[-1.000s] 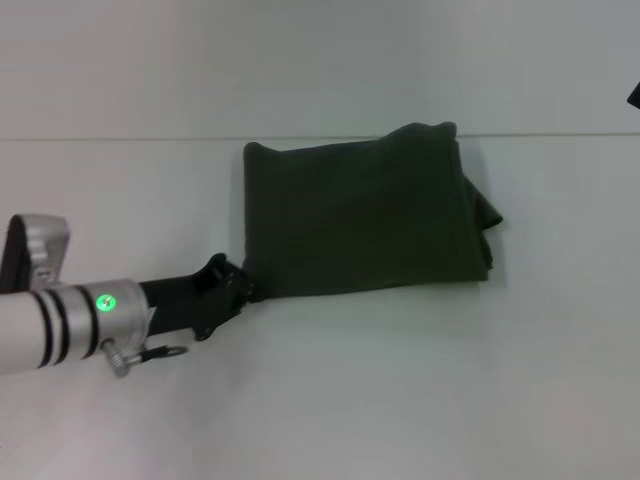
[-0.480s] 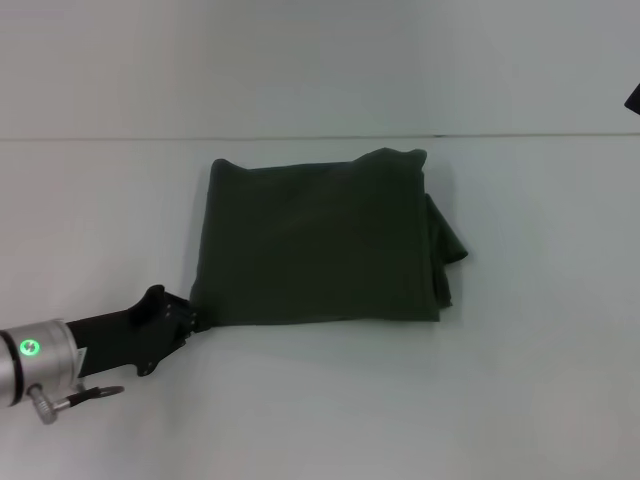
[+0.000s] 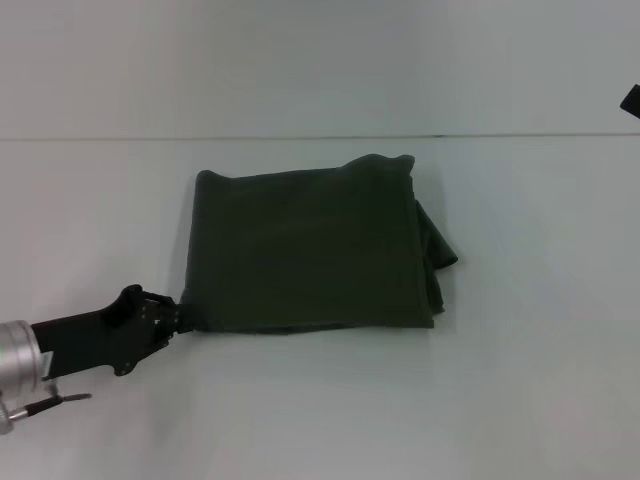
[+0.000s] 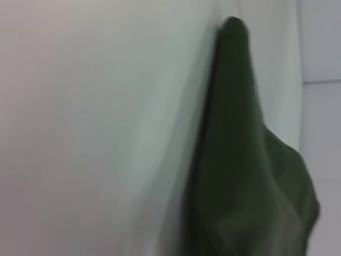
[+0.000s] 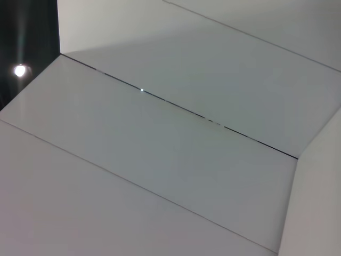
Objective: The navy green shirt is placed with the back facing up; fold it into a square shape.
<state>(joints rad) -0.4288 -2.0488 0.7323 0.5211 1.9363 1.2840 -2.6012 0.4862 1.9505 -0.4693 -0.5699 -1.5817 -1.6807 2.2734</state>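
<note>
The navy green shirt (image 3: 310,250) lies folded into a rough rectangle on the white table (image 3: 320,410), plain side up, with a loose flap sticking out at its right edge. My left gripper (image 3: 178,316) reaches in from the lower left, shut on the shirt's near-left corner. In the left wrist view the shirt (image 4: 245,176) appears as a dark green fold running away from the camera, and no fingers show there. Only a dark sliver of the right arm (image 3: 632,100) shows at the far right edge; its gripper is out of view.
A thin seam (image 3: 150,138) crosses the table just behind the shirt. The right wrist view shows only bare white panels and a seam (image 5: 176,106), with a dark gap and a small light (image 5: 20,70) at one corner.
My left gripper has drawn back to the left and toward me, dragging the folded shirt leftward across the table. The shirt's shape is nearly unchanged.
</note>
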